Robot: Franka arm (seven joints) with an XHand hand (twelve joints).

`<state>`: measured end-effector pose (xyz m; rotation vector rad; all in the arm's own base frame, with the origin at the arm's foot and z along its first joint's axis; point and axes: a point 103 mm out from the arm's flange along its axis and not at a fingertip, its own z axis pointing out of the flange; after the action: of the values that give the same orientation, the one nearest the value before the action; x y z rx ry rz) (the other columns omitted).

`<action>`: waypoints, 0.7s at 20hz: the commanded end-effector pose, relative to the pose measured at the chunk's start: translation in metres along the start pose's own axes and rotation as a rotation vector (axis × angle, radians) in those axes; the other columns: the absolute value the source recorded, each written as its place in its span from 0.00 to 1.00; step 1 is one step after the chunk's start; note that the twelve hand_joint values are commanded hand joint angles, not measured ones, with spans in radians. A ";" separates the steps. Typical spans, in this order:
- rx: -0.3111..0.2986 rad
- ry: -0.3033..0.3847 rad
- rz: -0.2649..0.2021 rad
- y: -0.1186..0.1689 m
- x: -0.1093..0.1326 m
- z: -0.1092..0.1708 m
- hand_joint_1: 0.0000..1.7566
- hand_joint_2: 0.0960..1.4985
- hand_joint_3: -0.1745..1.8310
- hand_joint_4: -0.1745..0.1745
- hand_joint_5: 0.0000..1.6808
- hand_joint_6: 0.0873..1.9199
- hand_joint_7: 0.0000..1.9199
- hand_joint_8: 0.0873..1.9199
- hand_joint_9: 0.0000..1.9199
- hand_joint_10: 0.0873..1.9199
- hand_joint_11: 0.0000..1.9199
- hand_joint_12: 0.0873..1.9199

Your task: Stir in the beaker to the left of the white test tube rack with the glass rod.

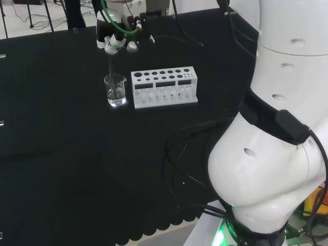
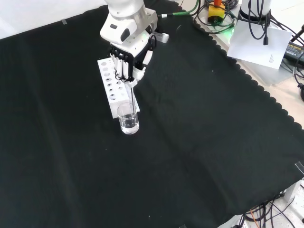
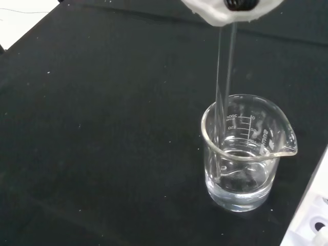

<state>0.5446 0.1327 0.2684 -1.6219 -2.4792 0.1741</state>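
Observation:
A clear glass beaker (image 1: 116,90) (image 2: 128,118) (image 3: 242,156) with a little clear liquid stands on the black cloth, just left of the white test tube rack (image 1: 164,87) in the head view. My hand (image 1: 116,40) (image 2: 124,61) hangs above it with its fingers curled round a thin glass rod (image 1: 111,69) (image 2: 133,97) (image 3: 226,77). The rod runs straight down from the hand, and its lower end sits inside the beaker, in the liquid. In the front view the rack (image 2: 110,85) lies behind the beaker.
The arm's big white links (image 1: 277,128) take up the right side of the head view. Cables (image 2: 223,14) and papers lie beyond the cloth's scalloped edge in the front view. Open black cloth (image 2: 199,142) surrounds the beaker and rack.

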 end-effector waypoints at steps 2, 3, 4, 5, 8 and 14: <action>-0.009 -0.010 -0.006 0.014 -0.005 -0.002 0.80 0.66 0.09 0.00 0.69 0.15 0.55 0.45 0.63 0.48 0.82 0.22; -0.009 -0.016 -0.002 0.017 -0.010 -0.004 0.80 0.66 0.09 0.00 0.69 0.15 0.55 0.45 0.63 0.48 0.82 0.22; -0.010 -0.019 0.001 0.018 -0.013 -0.004 0.80 0.66 0.09 0.00 0.69 0.15 0.55 0.45 0.63 0.48 0.82 0.22; -0.012 -0.022 0.007 0.019 -0.018 -0.005 0.80 0.66 0.09 0.00 0.69 0.15 0.55 0.45 0.63 0.48 0.82 0.22; 0.000 -0.022 0.023 0.014 -0.027 -0.004 0.80 0.66 0.09 0.00 0.69 0.15 0.55 0.45 0.63 0.48 0.82 0.22; 0.003 -0.026 0.037 0.000 -0.026 -0.004 0.80 0.66 0.09 0.00 0.69 0.15 0.55 0.45 0.63 0.48 0.82 0.22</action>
<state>0.5635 0.1108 0.2683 -1.6647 -2.4704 0.2021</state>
